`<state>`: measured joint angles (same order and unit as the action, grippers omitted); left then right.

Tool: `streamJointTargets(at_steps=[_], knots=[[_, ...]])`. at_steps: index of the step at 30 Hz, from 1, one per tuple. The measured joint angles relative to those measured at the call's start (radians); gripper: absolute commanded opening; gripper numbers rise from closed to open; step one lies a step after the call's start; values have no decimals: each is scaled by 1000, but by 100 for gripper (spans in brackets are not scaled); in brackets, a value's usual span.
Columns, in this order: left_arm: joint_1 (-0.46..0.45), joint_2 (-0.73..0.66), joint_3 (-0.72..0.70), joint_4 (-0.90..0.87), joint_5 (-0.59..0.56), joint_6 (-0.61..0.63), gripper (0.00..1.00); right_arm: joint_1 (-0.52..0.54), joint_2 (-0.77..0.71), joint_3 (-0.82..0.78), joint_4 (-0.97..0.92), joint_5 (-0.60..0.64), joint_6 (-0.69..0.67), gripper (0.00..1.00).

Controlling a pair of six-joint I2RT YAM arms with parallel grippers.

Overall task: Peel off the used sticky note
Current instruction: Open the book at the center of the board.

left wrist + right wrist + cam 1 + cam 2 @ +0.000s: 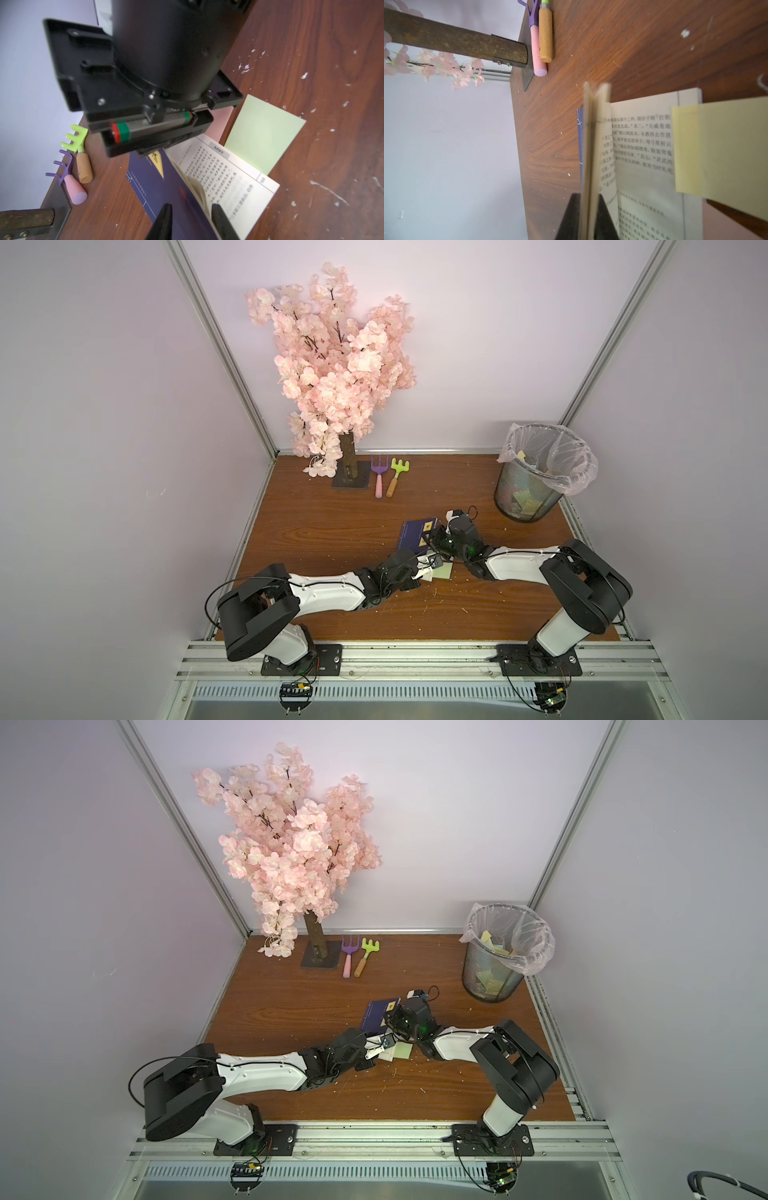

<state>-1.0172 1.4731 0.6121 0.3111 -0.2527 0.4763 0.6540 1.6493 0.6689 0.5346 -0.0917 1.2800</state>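
Note:
An open book with a dark blue cover [415, 533] [377, 1013] lies mid-table. The pale green sticky note [443, 571] [403, 1051] [264, 133] [720, 153] is stuck along a printed page's outer edge and juts past it over the wood. My right gripper [430, 541] [588, 207] holds a thin sheaf of pages [591, 145] upright, a finger tight on each side. My left gripper [430, 562] [192, 216] straddles the raised cover [158, 187] and page edges from the near side. Its fingers stand a little apart, and a clamp does not show.
A mesh waste bin [530, 493] with a plastic liner stands at the back right, with notes inside. A pink blossom tree [332, 364] on a metal base [362, 481] stands at the back. Beside it lie a purple toy rake [379, 477] and a green one [398, 477].

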Motion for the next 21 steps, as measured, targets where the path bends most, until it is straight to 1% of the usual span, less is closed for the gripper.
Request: streamJointTargets(at_steps=[3,5,8,12,13,17,21], knots=[[0,-10,0,-8,1,-7,7,0,-6,1,-39,11,-22,34],[0,-11,1,-12,0,-13,2,-1,-21,3,-77,23,-45,37],[0,-11,1,-21,-1,-18,2,-8,-63,6,-131,32,-76,44],[3,-18,1,-31,5,-29,2,-30,-136,14,-188,48,-121,56],[10,-24,2,-41,12,-34,2,-39,-156,16,-200,49,-135,57],[59,-41,27,-91,77,-61,2,-72,-231,16,-242,49,-189,58],[116,-67,43,-124,153,-84,2,-97,-272,16,-270,46,-230,58]])
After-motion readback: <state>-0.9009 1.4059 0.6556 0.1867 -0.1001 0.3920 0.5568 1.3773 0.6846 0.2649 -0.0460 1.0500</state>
